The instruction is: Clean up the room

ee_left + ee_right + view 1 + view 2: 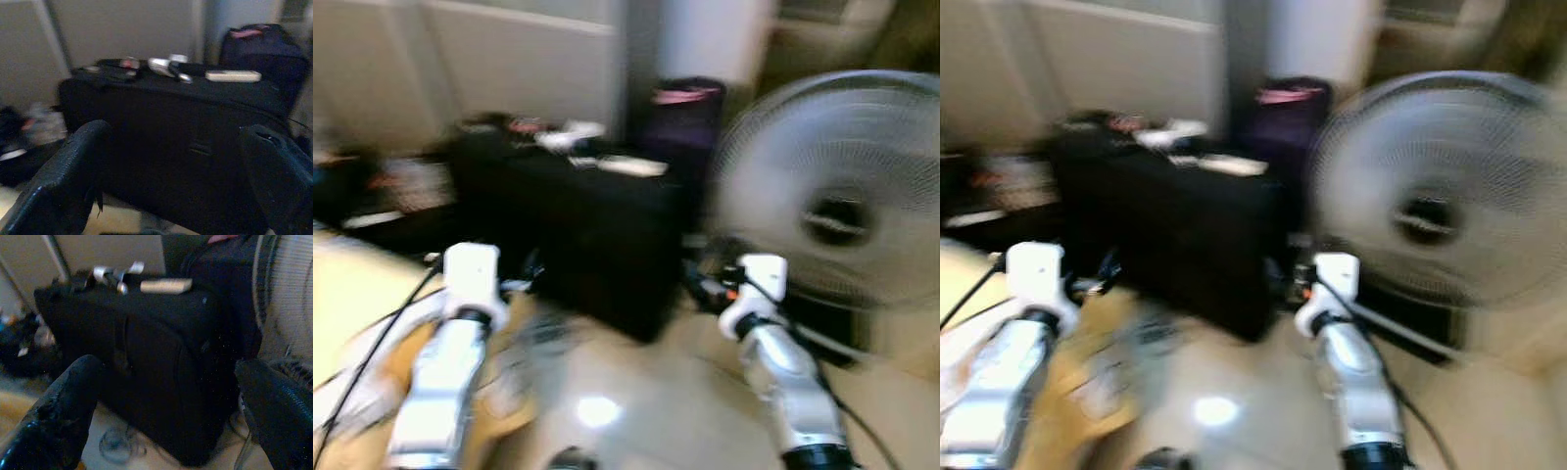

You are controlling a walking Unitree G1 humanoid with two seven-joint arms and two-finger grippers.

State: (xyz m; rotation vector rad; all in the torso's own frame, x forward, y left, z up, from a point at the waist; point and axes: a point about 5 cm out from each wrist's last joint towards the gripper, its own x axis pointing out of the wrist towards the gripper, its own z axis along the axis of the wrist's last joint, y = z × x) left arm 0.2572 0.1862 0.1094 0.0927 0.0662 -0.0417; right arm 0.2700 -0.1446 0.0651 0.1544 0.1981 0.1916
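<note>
The head views are smeared with motion, so the robot seems to be walking or turning toward its work rather than grasping anything; I judge this the approach step of the tidy-up. Both arms are raised in front. The left pincer (181,191) is spread wide with nothing between its fingers, and the right pincer (166,416) is likewise spread and empty.

Straight ahead stands a black suitcase (597,235) on the floor (636,401). Its top carries the clutter that likely needs clearing: a pale flat remote (233,76) near the top's far right edge, a silvery item (164,66) about mid-top along the far edge, and darker bits (115,68) toward the left end, too blurred to name. A tangled cord (117,445) lies on the floor at the suitcase's base.

The next move, as I read it, calls for halting close to the suitcase, letting the view steady, and then lowering one pincer over a single item on top, the remote being the clearest target.

Around it: a white fan (837,196) stands just right of the suitcase, a dark bag (685,117) with something pink on it sits behind, a low heap of things (382,191) lies to the left, and pale wall panels (509,59) close the room.
</note>
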